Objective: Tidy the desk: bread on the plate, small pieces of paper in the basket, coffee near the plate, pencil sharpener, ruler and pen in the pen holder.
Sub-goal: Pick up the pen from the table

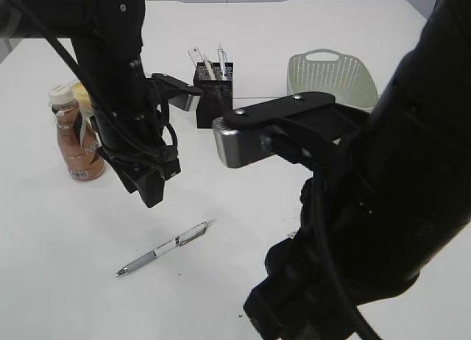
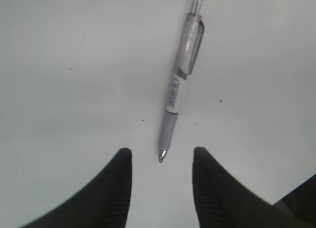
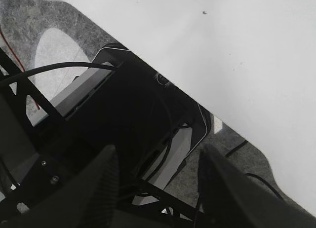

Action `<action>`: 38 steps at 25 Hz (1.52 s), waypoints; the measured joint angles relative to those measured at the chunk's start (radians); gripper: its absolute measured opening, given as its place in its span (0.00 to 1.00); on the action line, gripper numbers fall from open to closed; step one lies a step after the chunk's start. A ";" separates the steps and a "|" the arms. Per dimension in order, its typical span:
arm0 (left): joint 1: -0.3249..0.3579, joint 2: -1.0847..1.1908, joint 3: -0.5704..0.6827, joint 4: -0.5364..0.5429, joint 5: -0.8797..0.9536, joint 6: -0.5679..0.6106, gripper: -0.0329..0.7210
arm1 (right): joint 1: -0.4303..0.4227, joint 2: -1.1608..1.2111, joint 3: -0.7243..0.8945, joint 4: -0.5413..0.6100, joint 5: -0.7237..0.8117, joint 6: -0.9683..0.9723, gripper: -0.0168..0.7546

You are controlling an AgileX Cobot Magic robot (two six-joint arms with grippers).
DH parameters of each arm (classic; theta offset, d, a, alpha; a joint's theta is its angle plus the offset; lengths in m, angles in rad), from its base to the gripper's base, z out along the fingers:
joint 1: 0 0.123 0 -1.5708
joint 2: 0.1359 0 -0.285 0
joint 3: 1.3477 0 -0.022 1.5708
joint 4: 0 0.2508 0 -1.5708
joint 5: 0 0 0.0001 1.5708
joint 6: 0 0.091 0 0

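Left fingers (image 2: 118,188) half open, empty, tips flanking the nib of the pen (image 2: 180,87) on the table (image 2: 64,65)

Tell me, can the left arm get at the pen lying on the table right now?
Probably yes. The left gripper is open and empty, hanging above the table, and the pen lies alone just ahead of its fingertips with its tip between them. Nothing else sits near the pen.
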 joint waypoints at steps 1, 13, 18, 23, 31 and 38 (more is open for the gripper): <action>0.000 0.000 0.002 -0.004 -0.002 0.002 0.48 | 0.000 0.000 0.000 0.000 -0.002 0.000 0.52; -0.055 0.050 0.004 0.023 -0.069 0.042 0.56 | 0.000 0.000 0.000 -0.020 -0.008 0.000 0.52; -0.080 0.104 0.004 0.068 -0.108 0.043 0.56 | 0.000 0.000 0.000 -0.020 -0.008 0.000 0.52; -0.080 0.162 0.004 0.081 -0.112 0.039 0.56 | 0.000 0.000 0.000 -0.020 -0.010 0.000 0.52; -0.080 0.181 0.004 0.073 -0.117 0.038 0.56 | 0.000 0.000 0.000 -0.040 -0.010 0.000 0.52; -0.102 0.181 0.006 0.061 -0.124 0.037 0.56 | 0.000 0.000 0.000 -0.051 -0.010 0.000 0.52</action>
